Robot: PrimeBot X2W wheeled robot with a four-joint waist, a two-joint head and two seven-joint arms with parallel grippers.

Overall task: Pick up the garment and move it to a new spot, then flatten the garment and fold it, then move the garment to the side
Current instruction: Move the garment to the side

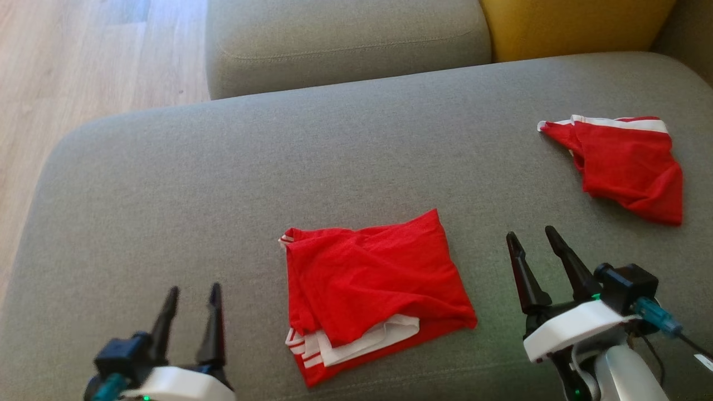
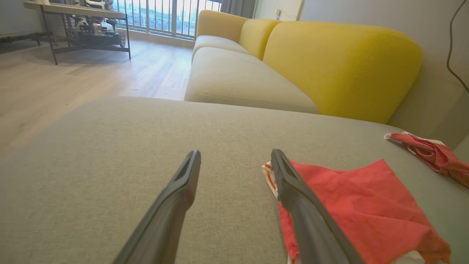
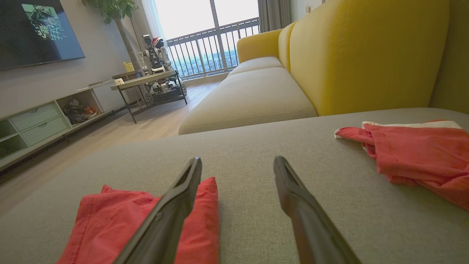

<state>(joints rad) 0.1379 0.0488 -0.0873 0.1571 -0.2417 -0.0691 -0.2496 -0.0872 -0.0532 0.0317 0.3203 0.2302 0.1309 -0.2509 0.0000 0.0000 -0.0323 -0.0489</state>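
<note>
A red garment (image 1: 370, 289) with white stripes lies loosely folded on the grey sofa seat (image 1: 223, 184), near its front edge; it also shows in the left wrist view (image 2: 359, 205) and right wrist view (image 3: 110, 223). A second red garment (image 1: 624, 161) with a white band lies bunched at the far right (image 3: 414, 157) (image 2: 432, 154). My left gripper (image 1: 192, 295) hovers open to the left of the folded garment, holding nothing. My right gripper (image 1: 532, 236) stands open to its right, between the two garments, also holding nothing.
A yellow backrest (image 1: 574, 25) rises behind the seat, and another grey cushion (image 1: 345, 44) adjoins it at the back. Wooden floor (image 1: 83, 67) lies to the left. A metal side table (image 3: 150, 82) and a TV cabinet (image 3: 40, 124) stand across the room.
</note>
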